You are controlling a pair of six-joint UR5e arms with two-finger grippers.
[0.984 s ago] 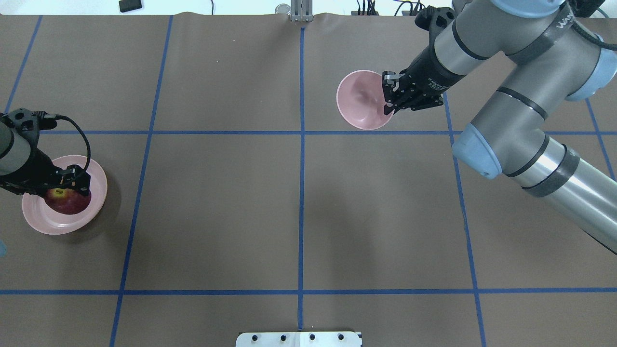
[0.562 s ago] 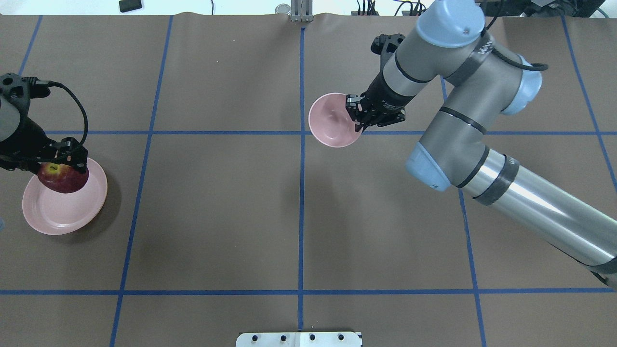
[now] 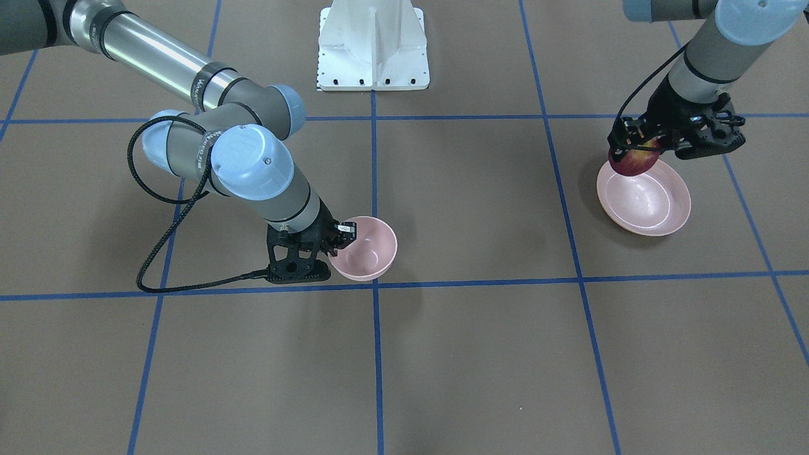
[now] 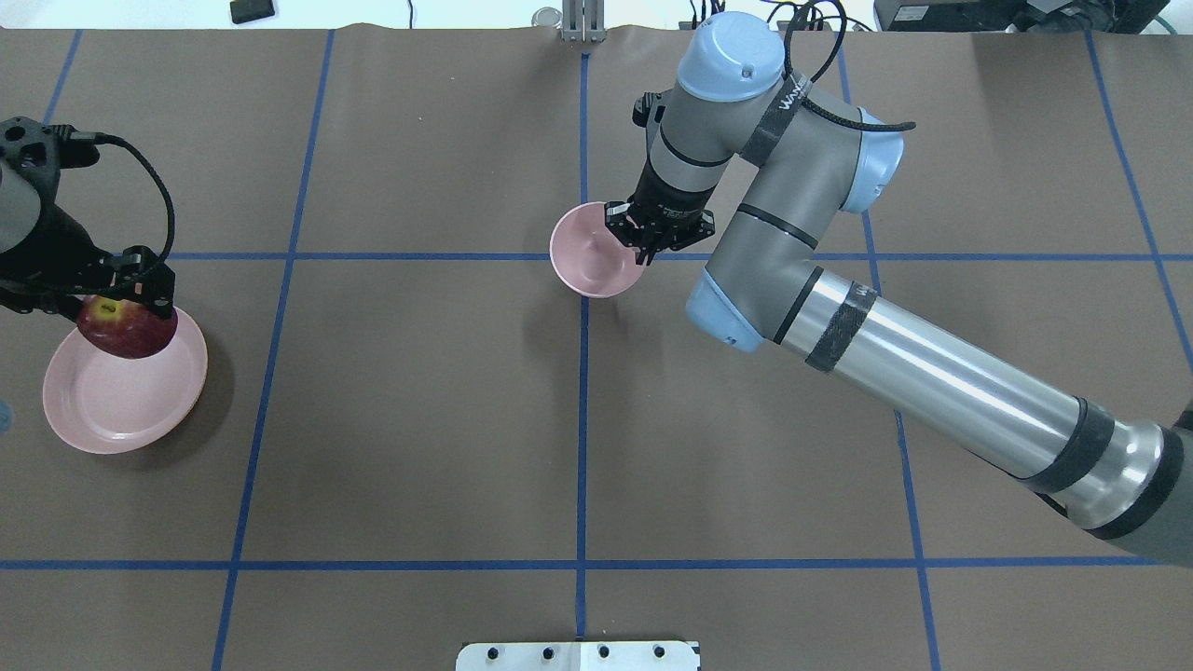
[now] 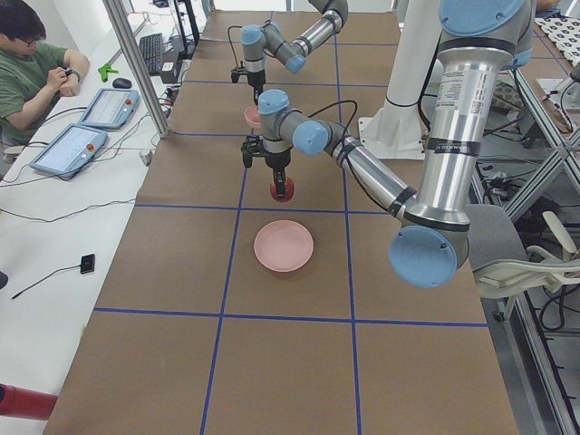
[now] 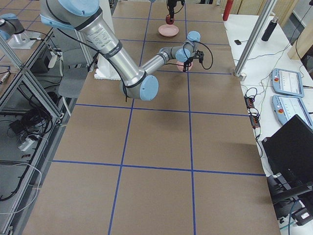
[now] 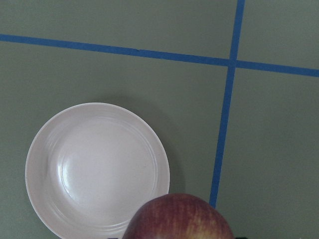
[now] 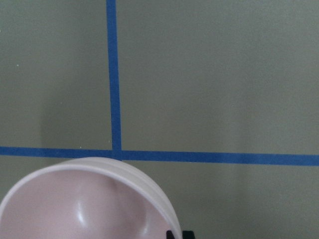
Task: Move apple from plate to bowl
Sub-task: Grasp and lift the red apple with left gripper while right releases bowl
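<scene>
my left claw (image 4: 121, 296) is clenched on the apple (image 4: 128, 328) from above, so the fruit hangs straight beneath my fingers, raised off the plate (image 4: 112, 410). from overhead it overlaps the plate's far rim; my wrist camera shows the whole plate lying below it. the apple's yellow-green stem hollow faces up toward the claw. it is round, with no long axis i can make out. the plate sits on the left part of the tabletop (image 4: 410, 401), well in from the edge. a broad stretch of brown tabletop crossed by blue tape lines (image 4: 582, 447) runs from there to the bowl (image 4: 587, 266). the bowl is at the centre line, mouth up, well apart from the apple. my right claw (image 4: 643, 244) grips its rim on the right side. i cannot tell whether the bowl touches the tabletop.
</scene>
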